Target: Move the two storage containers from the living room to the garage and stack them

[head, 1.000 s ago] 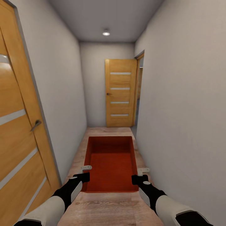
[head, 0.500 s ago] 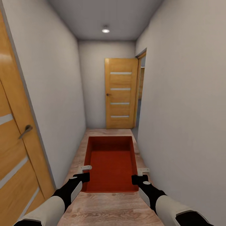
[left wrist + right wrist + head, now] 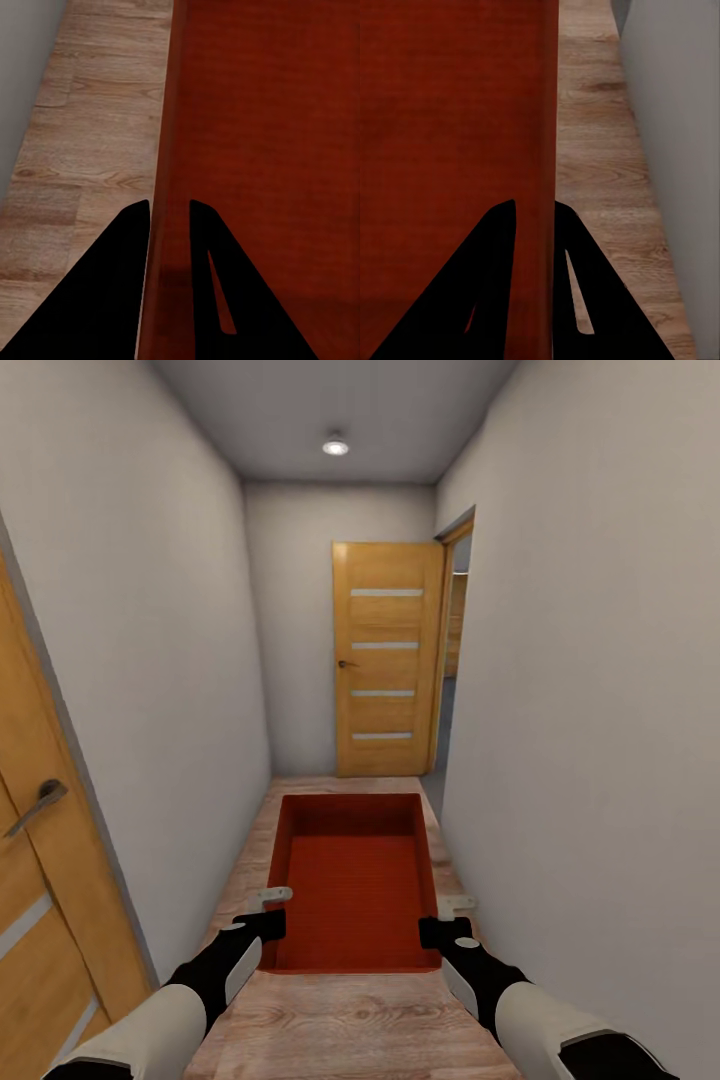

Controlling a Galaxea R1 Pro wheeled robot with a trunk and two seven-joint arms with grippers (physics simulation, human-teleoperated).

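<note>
Both hands (image 3: 272, 908) clamped on container (image 3: 355, 880).

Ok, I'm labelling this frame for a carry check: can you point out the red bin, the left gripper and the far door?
red bin (image 3: 355, 885), head view, on its inner floor.
left gripper (image 3: 271, 910), head view, between its fingertips at the bin's wall.
far door (image 3: 385, 660), head view, on its middle panel.

Red-orange open-topped storage container (image 3: 352, 880), level, upright, above hallway wood floor, long axis pointing ahead
</note>
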